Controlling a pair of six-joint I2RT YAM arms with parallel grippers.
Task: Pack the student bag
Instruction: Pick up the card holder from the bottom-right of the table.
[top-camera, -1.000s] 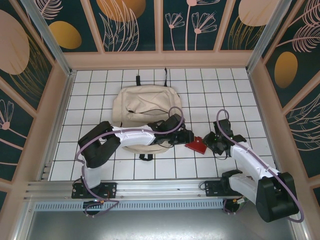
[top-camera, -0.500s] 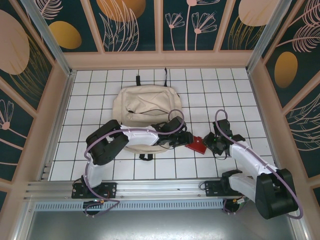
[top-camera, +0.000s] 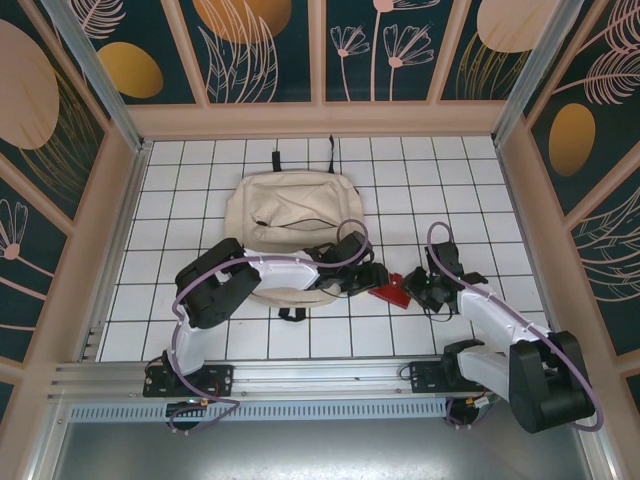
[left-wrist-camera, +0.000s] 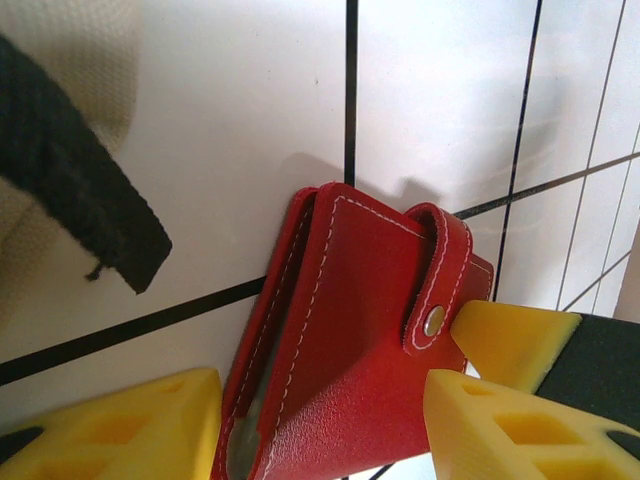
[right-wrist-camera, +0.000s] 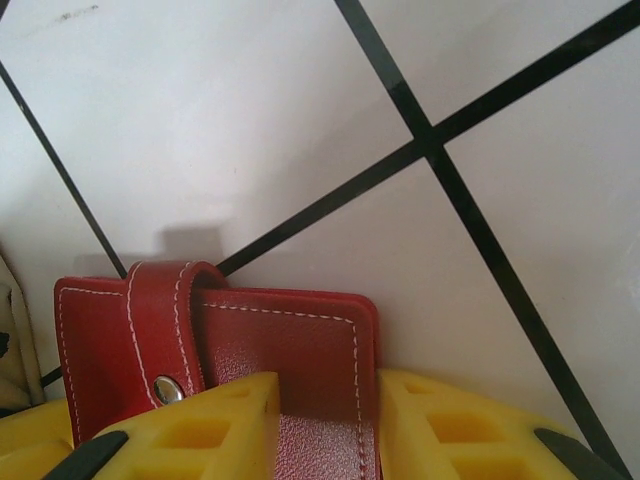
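Note:
The student bag (top-camera: 290, 215), beige with black straps, lies flat at the table's middle back. Its fabric (left-wrist-camera: 75, 50) and a black strap (left-wrist-camera: 85, 205) show at the left of the left wrist view. A small red wallet (top-camera: 390, 292) lies on the tiles to the right of the bag. My left gripper (top-camera: 372, 279) comes at it from the left and is part open around the wallet (left-wrist-camera: 350, 320), yellow pads on both sides. My right gripper (top-camera: 420, 290) comes from the right and is shut on the wallet's (right-wrist-camera: 290, 335) other end. One of its fingers (left-wrist-camera: 510, 335) touches the snap tab.
White tiled table with wooden side walls (top-camera: 118, 215). The left arm's forearm (top-camera: 285, 270) lies across the bag's near edge. Bare tiles (top-camera: 460, 190) lie behind and right of the wallet.
My left gripper has come down over the wallet and narrowed. The right gripper has edged left and closed a little on the wallet's other end.

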